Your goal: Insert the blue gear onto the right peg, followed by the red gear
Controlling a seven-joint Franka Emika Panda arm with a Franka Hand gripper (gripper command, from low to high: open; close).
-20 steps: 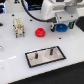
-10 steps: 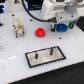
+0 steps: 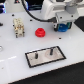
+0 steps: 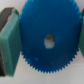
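The gripper [image 3: 63, 25] squeezed the blue gear [image 4: 49, 41].
It could slip, or miss the right peg [image 3: 50, 51].

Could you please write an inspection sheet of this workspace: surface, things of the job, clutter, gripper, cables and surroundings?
Surface: white table, glossy, with reflections.
Blue gear: between the fingers in the wrist view, centre hole visible; in the exterior view only a blue part under the gripper shows.
Red gear: lies on the table, apart from the plate.
Right peg: upright on the black-rimmed plate; nothing on it yet. Another peg stands beside it.
Clutter: a small beige and white object towards the exterior view's left.
Gripper: above the table, shut on the blue gear; one teal finger pad is at its toothed edge.
Cables: a dark cable to the left of the arm in the exterior view.
Surroundings: blurred; cannot tell.
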